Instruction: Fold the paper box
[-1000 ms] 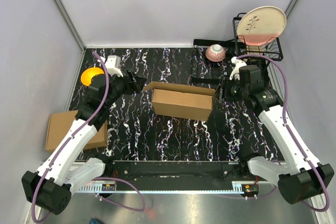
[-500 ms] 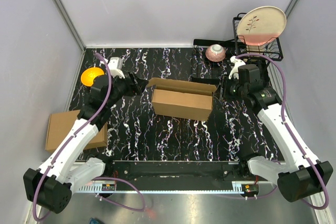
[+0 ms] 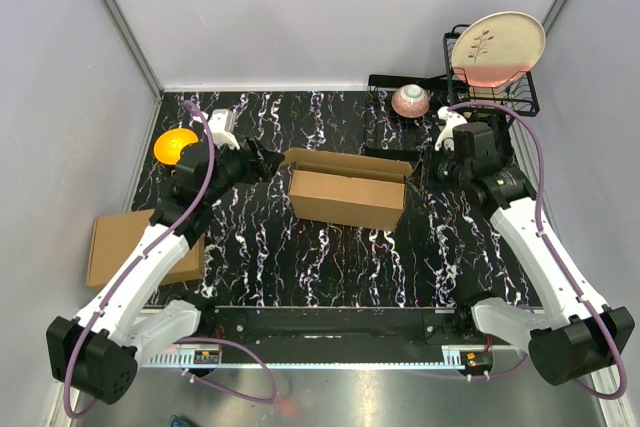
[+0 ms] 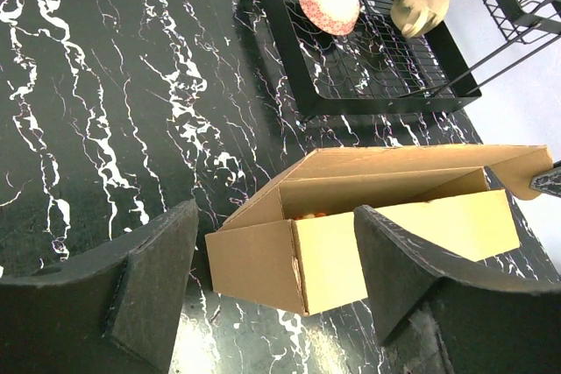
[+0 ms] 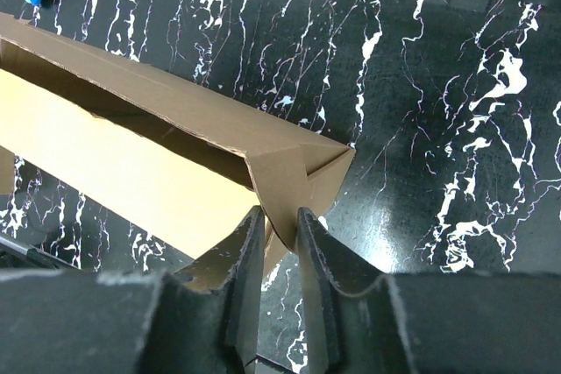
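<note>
Two pincers flank the paper box [image 3: 348, 192], mid-bench [image 3: 300, 247]. Right pincer [image 5: 280, 243] is clenched on its end flap [image 5: 289, 181]; left pincer [image 4: 273, 216] released, near opp. end. Step: end flaps. Next, prob.: fold flap inwd w/o creasing.

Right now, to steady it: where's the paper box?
Top view: the paper box sits centre-frame, right end flap pinched in the right pincer, open left pincer facing its left end.

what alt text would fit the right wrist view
Two dark fingers sit either side of a corner flap of the paper box, an open brown cardboard shell stretching away left. Below is a black table veined with white.
</note>
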You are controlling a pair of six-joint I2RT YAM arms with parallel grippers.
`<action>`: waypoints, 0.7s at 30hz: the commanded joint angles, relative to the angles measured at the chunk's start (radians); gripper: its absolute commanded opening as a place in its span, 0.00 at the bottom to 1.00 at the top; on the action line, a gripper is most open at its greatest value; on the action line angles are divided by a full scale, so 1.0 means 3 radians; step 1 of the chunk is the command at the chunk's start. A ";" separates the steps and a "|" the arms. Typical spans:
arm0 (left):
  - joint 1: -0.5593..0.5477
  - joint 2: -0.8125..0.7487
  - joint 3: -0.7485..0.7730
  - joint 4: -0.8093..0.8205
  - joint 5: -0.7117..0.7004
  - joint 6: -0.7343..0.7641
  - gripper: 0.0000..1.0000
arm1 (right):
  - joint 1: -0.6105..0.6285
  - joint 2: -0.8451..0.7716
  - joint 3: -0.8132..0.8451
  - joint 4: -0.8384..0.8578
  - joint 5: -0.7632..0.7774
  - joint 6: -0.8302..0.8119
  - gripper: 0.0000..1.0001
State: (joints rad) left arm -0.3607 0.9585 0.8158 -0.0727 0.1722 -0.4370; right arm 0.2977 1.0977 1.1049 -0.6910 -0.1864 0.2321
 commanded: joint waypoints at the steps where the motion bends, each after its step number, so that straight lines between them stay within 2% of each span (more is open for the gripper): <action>1: 0.0016 0.0037 0.0047 0.0145 0.0029 0.0004 0.74 | 0.0030 -0.0044 0.0050 0.0135 -0.0023 -0.0017 0.26; 18: 0.0016 0.0251 0.0067 0.0232 0.0091 0.0132 0.70 | 0.0056 -0.0024 0.0070 0.0135 -0.0054 -0.0022 0.21; 21: 0.0016 0.0252 -0.0009 0.0416 0.0065 0.0183 0.69 | 0.0066 -0.0013 0.0070 0.0135 -0.0064 -0.0027 0.20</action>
State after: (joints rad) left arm -0.3607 1.0317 0.8158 -0.0517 0.1776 -0.4179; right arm 0.3077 1.0977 1.1049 -0.6777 -0.1867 0.2314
